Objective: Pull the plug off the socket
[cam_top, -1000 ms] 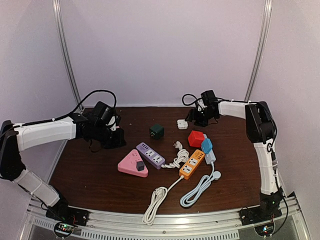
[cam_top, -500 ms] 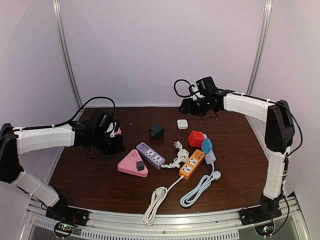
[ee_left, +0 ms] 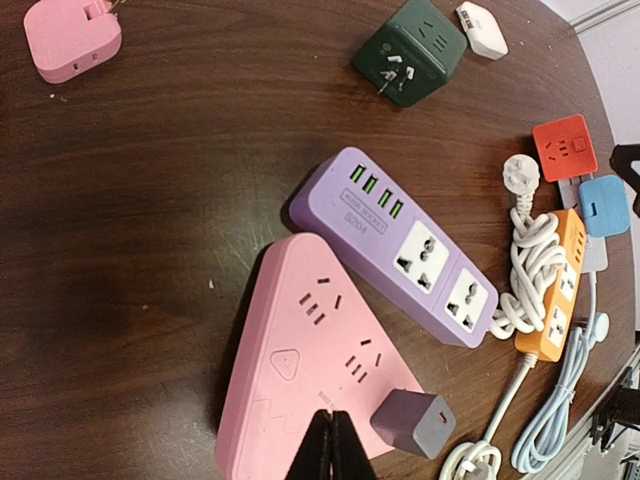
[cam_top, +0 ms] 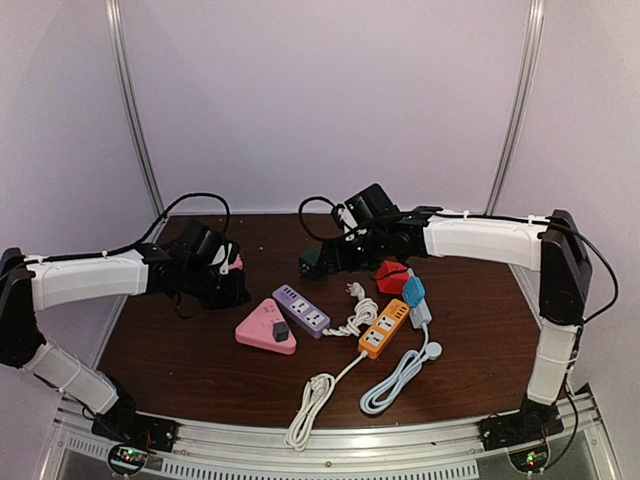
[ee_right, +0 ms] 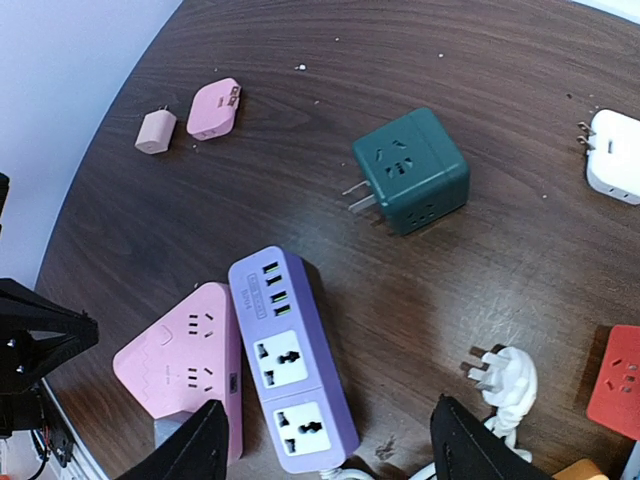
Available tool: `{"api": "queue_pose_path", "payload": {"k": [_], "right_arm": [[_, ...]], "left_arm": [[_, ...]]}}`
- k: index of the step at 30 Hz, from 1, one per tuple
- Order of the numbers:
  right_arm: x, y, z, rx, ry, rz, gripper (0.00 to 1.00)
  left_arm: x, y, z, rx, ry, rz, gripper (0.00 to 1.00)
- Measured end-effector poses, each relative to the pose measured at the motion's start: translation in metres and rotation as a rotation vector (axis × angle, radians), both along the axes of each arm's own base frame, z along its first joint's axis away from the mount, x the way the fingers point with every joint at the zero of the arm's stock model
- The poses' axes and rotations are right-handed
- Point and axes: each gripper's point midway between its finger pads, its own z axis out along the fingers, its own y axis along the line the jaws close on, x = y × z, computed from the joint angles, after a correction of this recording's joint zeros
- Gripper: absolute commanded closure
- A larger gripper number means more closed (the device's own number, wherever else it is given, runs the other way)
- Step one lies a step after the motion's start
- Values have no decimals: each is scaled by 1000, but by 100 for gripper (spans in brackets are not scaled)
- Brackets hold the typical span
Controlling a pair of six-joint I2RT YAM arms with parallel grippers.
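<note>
A pink triangular socket (cam_top: 262,326) lies at the table's front left, with a small grey-purple plug (cam_top: 281,331) standing in it. In the left wrist view the plug (ee_left: 412,424) sits at the pink socket's (ee_left: 290,370) near corner. My left gripper (ee_left: 332,420) is shut and empty, its tips just left of the plug and above the socket. In the top view it (cam_top: 232,284) hovers up-left of the socket. My right gripper (ee_right: 335,445) is open and empty above the purple strip (ee_right: 290,360), near the green cube (cam_top: 312,263). The right wrist view shows the pink socket (ee_right: 180,360) and plug (ee_right: 178,436).
A purple power strip (cam_top: 301,309), an orange strip, a pale grey-blue strip with a blue plug (cam_top: 413,291), a red cube (cam_top: 391,276), white and grey cords (cam_top: 400,375) and a white plug (ee_left: 482,28) lie around. Two small pink adapters (ee_right: 213,108) sit far left.
My right arm has swung left from the back right corner to above the green cube and purple strip. My left gripper has shifted slightly toward the pink socket.
</note>
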Motion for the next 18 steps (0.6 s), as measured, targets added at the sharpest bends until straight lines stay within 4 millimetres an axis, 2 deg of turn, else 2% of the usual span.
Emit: {"api": "queue_pose_path", "payload": {"k": [4,8,12,18], "right_arm": [[-20,21,-1,9,6,32,31],[-40,39,-12,-3,26,67,32],[-55,49,-28,-30,53,90,33],[-69,55,-38,-52,76,111,34]], "left_arm": [[-5,2,-2,-4,6,-5,98],[-11,3,-8,-4,25,-14,98],[-11,3,-9,-9,26,-15,98],[-7,1,-10,-34,4,3,98]]}}
